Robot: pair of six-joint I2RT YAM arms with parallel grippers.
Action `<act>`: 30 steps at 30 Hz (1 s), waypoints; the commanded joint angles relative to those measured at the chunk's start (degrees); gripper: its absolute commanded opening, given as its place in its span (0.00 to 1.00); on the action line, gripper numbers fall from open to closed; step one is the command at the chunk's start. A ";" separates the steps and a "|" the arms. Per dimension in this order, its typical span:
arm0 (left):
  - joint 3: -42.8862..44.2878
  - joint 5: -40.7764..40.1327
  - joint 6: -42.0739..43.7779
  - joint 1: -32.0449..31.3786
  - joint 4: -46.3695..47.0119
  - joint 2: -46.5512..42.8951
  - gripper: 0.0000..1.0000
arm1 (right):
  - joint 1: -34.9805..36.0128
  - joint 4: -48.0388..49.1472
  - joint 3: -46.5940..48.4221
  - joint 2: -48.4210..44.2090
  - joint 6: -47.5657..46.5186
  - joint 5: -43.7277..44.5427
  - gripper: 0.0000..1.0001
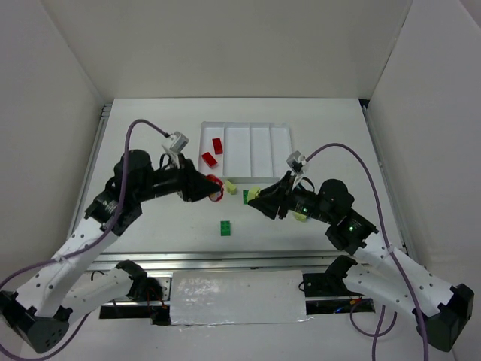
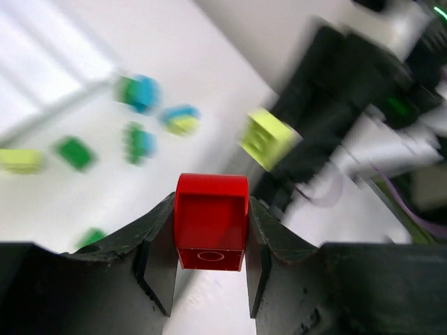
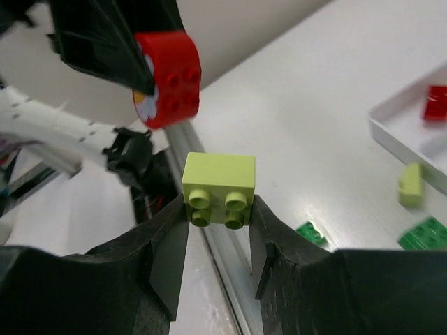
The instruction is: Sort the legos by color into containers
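Pinching a red lego, left gripper faced right gripper. Right gripper held a yellow-green lego.

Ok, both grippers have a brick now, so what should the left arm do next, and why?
Probably carry the red brick forward over the tray's leftmost compartment, then open. The left gripper is shut on it, and two red bricks already lie there.
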 commanded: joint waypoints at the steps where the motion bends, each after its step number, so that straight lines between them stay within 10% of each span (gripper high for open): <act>1: 9.50 -25.44 5.74 0.29 -10.45 9.28 0.00 | -0.39 -6.69 0.61 -0.91 1.99 16.69 0.00; 8: 28.05 -48.41 10.31 2.57 -11.17 42.73 0.00 | -0.21 -13.73 1.06 -4.33 5.86 19.53 0.00; 15: 55.72 -55.03 9.26 8.63 -18.27 71.68 0.00 | 0.31 -17.33 -0.52 -10.57 6.39 18.65 0.00; 24: 63.06 -46.89 10.40 12.15 -17.06 81.82 0.02 | 0.58 -18.12 -1.93 -10.93 5.52 17.07 0.00; 30: 60.50 -43.09 10.67 12.86 -13.26 81.56 0.23 | 0.66 -17.86 -1.76 -9.44 4.81 16.80 0.00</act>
